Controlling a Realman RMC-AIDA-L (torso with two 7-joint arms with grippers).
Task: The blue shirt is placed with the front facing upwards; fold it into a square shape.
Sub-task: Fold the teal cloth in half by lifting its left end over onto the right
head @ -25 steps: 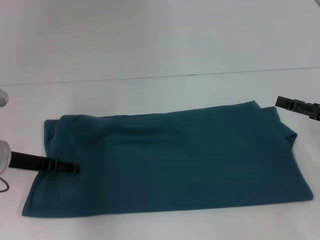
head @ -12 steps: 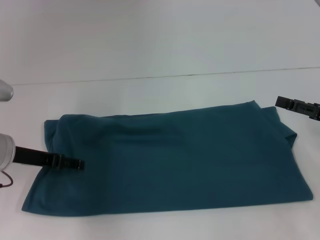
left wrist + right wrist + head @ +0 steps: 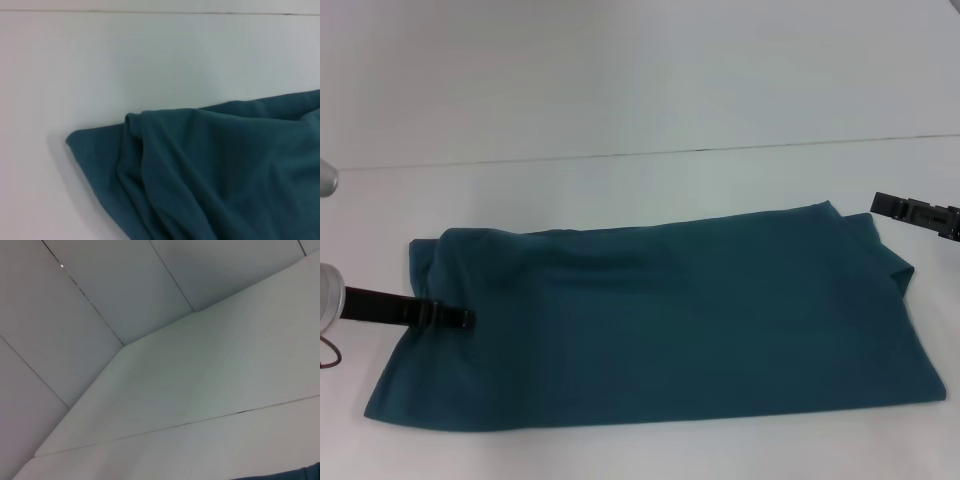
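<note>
The dark teal-blue cotton shirt (image 3: 660,320) lies folded lengthwise, a long band across the lower frame on the white table (image 3: 620,190). The left gripper (image 3: 455,318) rests over its left end; the right gripper (image 3: 910,212) hovers at the right edge. Finger state cannot be told for either.

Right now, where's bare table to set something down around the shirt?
The widest bare table is beyond the blue shirt. A thin strip runs along its near edge. The ends are crowded: the left gripper overlaps one, and the right gripper hangs by the other.

Blue shirt (image 3: 660,320): folded into a long band on the white table (image 3: 620,190).
Left gripper (image 3: 455,318): over the shirt's left end.
Right gripper (image 3: 890,206): beside its far right corner.
</note>
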